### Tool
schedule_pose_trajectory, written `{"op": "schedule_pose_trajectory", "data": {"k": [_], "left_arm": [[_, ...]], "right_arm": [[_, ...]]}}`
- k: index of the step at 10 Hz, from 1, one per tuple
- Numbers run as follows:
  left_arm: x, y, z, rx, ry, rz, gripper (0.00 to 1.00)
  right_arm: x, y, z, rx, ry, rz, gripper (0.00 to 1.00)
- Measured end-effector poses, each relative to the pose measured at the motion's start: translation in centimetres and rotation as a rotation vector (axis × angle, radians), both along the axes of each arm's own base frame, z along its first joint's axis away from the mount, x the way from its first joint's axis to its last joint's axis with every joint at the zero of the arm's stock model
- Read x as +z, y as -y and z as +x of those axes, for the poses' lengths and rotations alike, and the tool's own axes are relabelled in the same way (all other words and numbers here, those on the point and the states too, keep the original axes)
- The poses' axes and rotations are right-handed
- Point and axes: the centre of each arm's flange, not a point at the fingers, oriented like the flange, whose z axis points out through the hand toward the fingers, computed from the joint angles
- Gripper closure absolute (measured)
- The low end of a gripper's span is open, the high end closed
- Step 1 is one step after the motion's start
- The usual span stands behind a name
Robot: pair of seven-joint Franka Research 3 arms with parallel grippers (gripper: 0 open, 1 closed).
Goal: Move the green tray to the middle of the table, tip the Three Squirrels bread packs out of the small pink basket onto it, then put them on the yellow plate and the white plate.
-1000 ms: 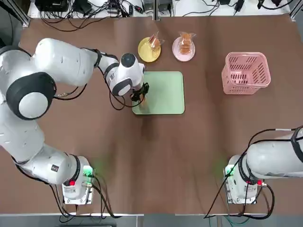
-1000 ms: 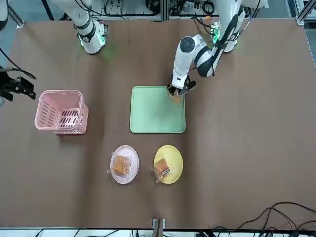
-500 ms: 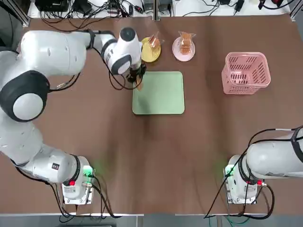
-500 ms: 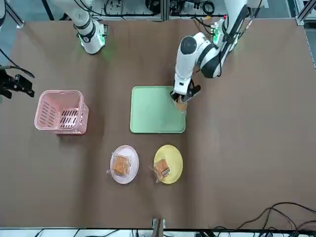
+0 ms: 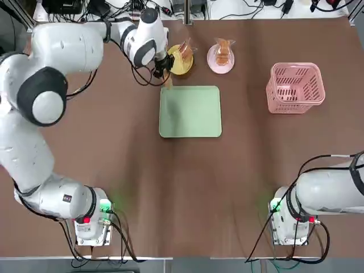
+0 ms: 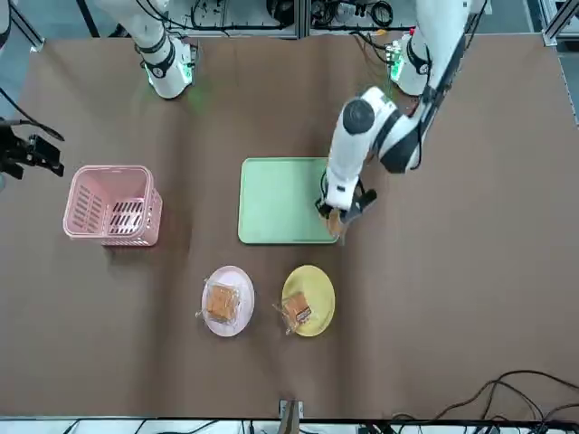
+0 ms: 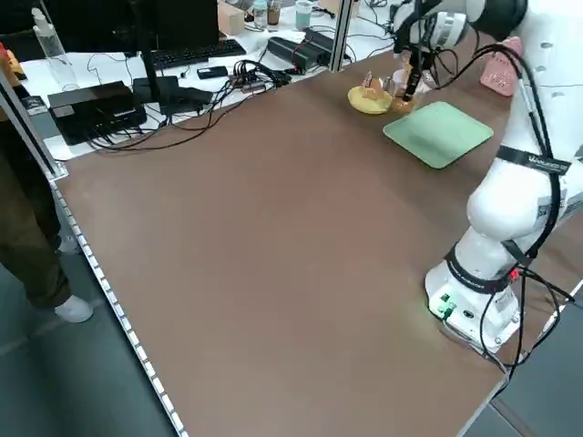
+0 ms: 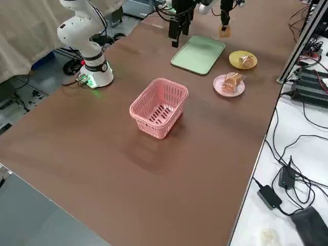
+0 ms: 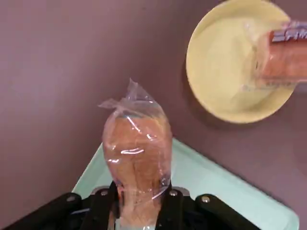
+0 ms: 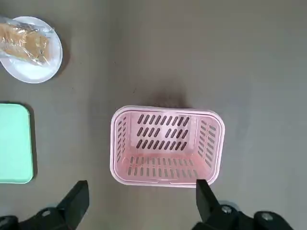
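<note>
Left wrist view: fingers [image 9: 139,211] pinch a crinkly clear bread pack [image 9: 137,158] near the round yellow plate [image 9: 225,72].

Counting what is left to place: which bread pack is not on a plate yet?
The bread pack held in the left claw, over the green tray's corner; the other two lie on the yellow plate and white plate.

Bread pack [image 9: 137,158]: clear crinkly plastic, glossy. Basket [image 10: 167,146]: pink slatted plastic. Table [image 5: 187,187]: matt brown.
</note>
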Motion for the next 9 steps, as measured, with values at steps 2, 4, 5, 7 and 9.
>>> {"op": "schedule_pose_trajectory", "data": {"k": [2, 4, 5, 7, 9], "left_arm": [[-1.2, -0.1, 3.8, 0.013, 0.025, -0.009, 0.67], [-1.8, -0.1, 6.8, 0.028, 0.035, -0.015, 0.67], [-1.9, 0.4, 7.5, 0.024, 0.036, -0.008, 0.67], [-1.9, 1.6, 8.2, 0.009, 0.054, 0.004, 0.66], [-1.5, 1.5, 9.3, -0.010, 0.071, 0.003, 0.66]], "right_arm": [[0.0, -0.2, 0.0, 0.003, 0.000, 0.002, 0.01], [0.0, -0.5, 0.0, 0.009, 0.000, 0.003, 0.01], [0.0, -0.6, 0.0, 0.011, 0.000, 0.003, 0.01], [0.0, -0.7, 0.0, 0.012, -0.005, 0.005, 0.01], [0.0, -0.8, -0.1, 0.014, -0.011, 0.006, 0.01]]}}
